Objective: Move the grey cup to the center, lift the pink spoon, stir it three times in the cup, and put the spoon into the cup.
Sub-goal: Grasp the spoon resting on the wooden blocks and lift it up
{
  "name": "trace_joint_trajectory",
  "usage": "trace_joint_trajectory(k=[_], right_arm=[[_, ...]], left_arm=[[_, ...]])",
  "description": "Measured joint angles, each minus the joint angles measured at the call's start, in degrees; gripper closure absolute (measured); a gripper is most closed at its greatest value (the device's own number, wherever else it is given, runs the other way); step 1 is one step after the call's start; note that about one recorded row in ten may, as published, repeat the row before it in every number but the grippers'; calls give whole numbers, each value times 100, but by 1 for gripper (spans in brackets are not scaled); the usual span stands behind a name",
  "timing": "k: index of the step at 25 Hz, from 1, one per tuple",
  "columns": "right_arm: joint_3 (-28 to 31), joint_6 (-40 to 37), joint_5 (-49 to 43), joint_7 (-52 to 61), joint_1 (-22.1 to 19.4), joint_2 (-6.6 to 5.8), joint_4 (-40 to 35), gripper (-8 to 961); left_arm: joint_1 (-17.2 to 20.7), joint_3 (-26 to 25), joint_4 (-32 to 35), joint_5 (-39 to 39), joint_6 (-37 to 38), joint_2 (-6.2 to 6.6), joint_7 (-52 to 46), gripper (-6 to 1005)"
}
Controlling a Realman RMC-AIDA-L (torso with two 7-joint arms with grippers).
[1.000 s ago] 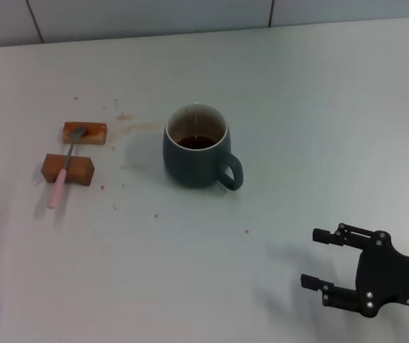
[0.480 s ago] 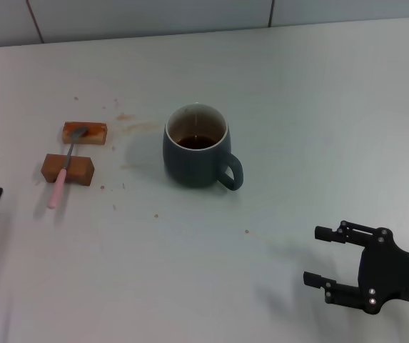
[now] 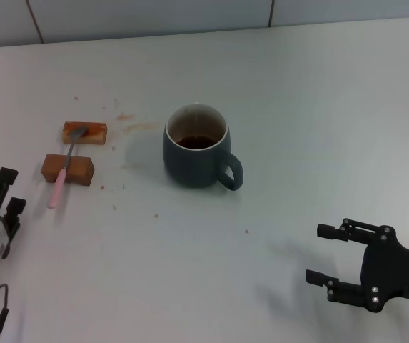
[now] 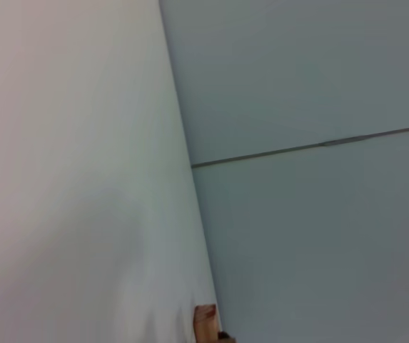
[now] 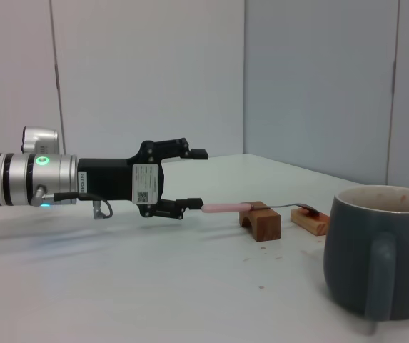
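Advancing from the table's left edge since half a second ago, the left gripper (image 3: 7, 189) now reaches farther onto the white table (image 3: 318, 107), its jaws spread apart and empty, aimed toward the pink spoon (image 3: 58, 185) but not touching it. From the right wrist camera the same gripper (image 5: 191, 179) hovers just short of the spoon's pink handle (image 5: 224, 208). The spoon lies across two brown wooden blocks (image 3: 68, 168), its handle over the nearer block and its metal bowl resting on the farther one (image 3: 84, 132). At the table's middle stands the grey cup (image 3: 193, 153), upright, dark liquid inside, its loop handle turned toward the robot's right. Small brown stains (image 3: 129, 123) dot the surface between blocks and cup. Low at the right, the right gripper (image 3: 325, 254) hangs over bare table with jaws released, well apart from the cup.
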Motion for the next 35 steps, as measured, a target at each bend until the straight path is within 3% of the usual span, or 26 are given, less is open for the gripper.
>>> trace_joint_trajectory(k=[35], right_arm=[[-37, -22, -35, 74, 4, -7, -144, 243]], left_arm=[[-297, 13, -503, 8, -301, -46, -1, 203]])
